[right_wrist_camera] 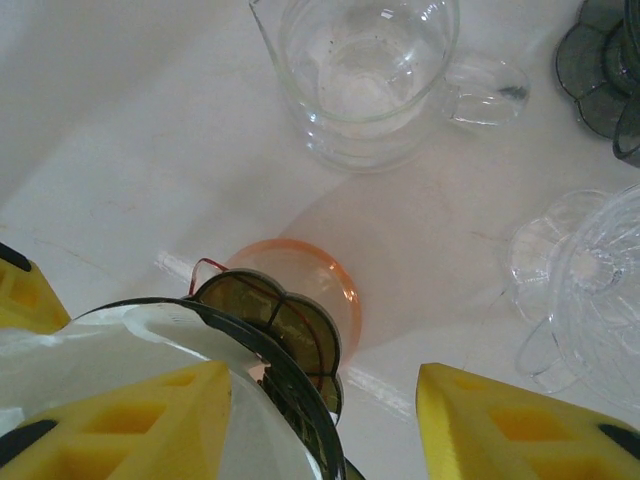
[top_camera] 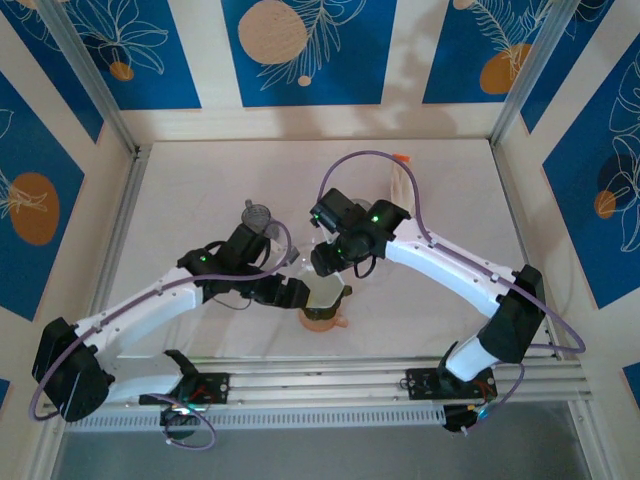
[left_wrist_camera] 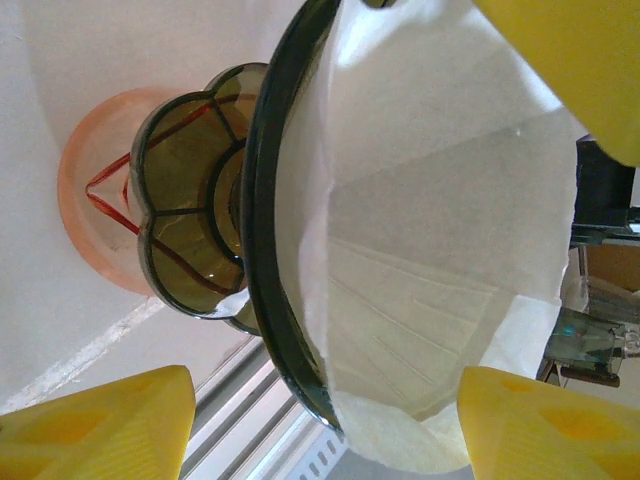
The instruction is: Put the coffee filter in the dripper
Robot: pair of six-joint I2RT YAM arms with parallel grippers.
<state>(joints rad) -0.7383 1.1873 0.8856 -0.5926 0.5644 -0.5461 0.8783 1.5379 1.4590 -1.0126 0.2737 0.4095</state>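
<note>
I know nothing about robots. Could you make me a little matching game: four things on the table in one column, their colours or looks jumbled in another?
Things
1. coffee filter
2. dripper
3. round base under the dripper
4. glass jug

Looks
A. clear, see-through
B. orange-pink
C. white paper
D. smoky dark glass

Pairs: 1-C, 2-D, 3-B, 4-A.
</note>
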